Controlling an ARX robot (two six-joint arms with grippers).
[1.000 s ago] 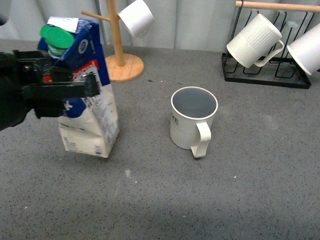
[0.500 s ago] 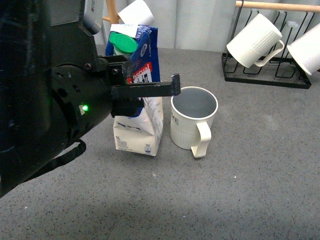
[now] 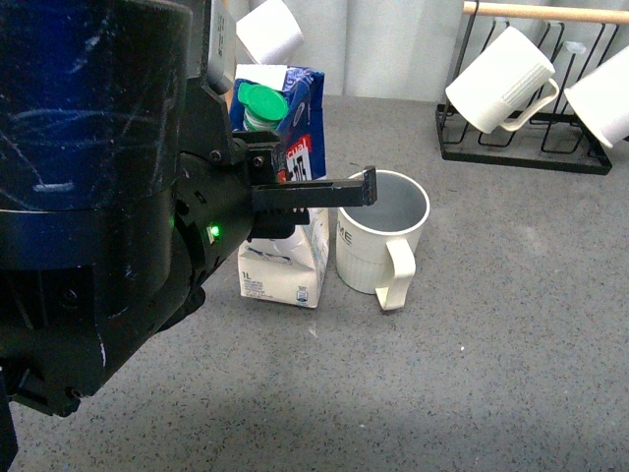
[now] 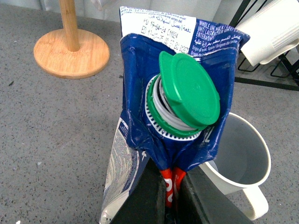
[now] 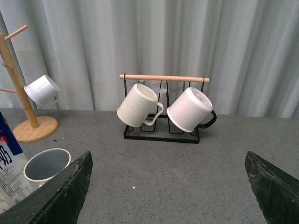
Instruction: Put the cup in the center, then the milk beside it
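The cup stood upright near the middle of the grey table, its handle turned toward the near side and its grey-blue inside empty. Only the letters "ME" showed on its left face. The milk carton stood upright just to the left of the cup, very close to it; whether the 2 touched could not be told, nor whether the carton's base rested fully on the table. The left gripper was pinching the carton on its upper part, at the red band just below the spout, with 1 black finger reaching across the near face toward the cup's rim. The green cap sat askew on its neck, the white threads showing beneath it.

The right gripper hung well to the right of the cup, its fingers spread wide and holding nothing.

At the far left stood a wooden mug tree with 1 white mug hanging from it. At the far right a black wire rack with a wooden bar held 2 more mugs: a ribbed one and a smooth one with a dark handle. A pale curtain closed off the far side
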